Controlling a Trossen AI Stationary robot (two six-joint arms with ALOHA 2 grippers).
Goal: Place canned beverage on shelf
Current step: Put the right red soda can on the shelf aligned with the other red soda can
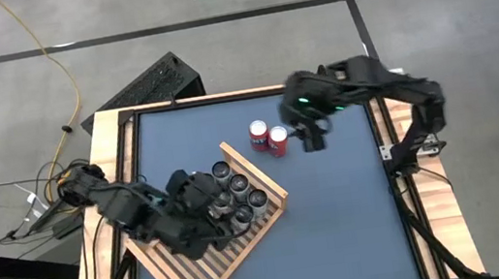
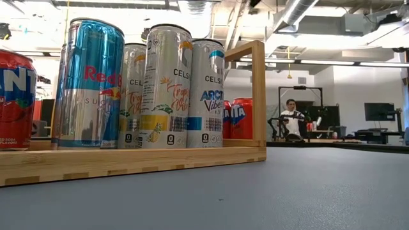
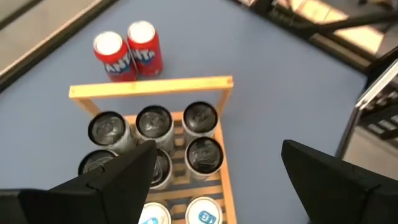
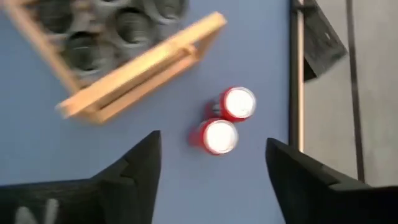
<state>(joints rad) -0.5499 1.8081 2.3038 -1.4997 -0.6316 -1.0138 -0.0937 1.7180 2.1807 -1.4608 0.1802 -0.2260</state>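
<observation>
Two red cans [image 1: 269, 139] are seen on the table [image 1: 338, 215]. One wooden shelf [image 1: 194, 269] is seen, at 7 o'clock from them, with at least six black-topped cans [image 1: 237, 192] counted on it.

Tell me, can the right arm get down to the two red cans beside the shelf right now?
Probably yes. The right gripper hangs open above the two red cans, which stand on bare table just outside the shelf frame, with nothing between gripper and cans. The left gripper is over the shelf, out of the way.

Two red cans [image 1: 269, 139] stand upright, touching, on the blue table just beyond the raised end frame of the slatted light-wood shelf [image 1: 199, 269], which lies flat holding several upright cans [image 1: 236, 195].
</observation>
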